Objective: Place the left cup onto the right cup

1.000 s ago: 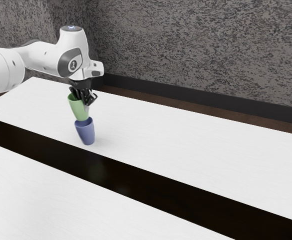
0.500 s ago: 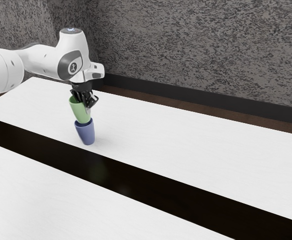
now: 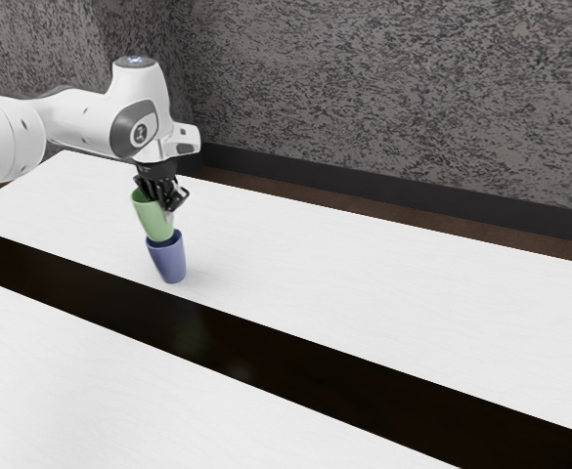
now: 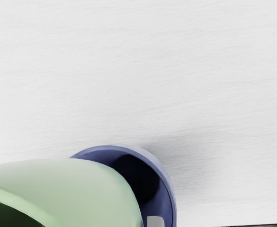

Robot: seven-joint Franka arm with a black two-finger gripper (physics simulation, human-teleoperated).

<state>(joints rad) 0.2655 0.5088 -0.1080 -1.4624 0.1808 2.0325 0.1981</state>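
Small update: over the last second the tool [image 3: 164, 192] has drifted a touch toward 9 o'clock in the exterior view and carried the top of the green cup [image 3: 151, 217] with it. So the cup leans more now, with its rim tipped toward about 11 o'clock. The blue cup [image 3: 170, 262] hasn't budged on the table [image 3: 383, 283]. The green cup's base is only at the blue one's mouth, and the wrist view agrees: green overlaps the blue rim with dark interior showing beside it. The tool looks clamped on the green cup's rim, fingers close together. My read: the stacking isn't there yet, and the cup sits crooked, so it probably wants straightening before letting go, or it could tip the blue cup.
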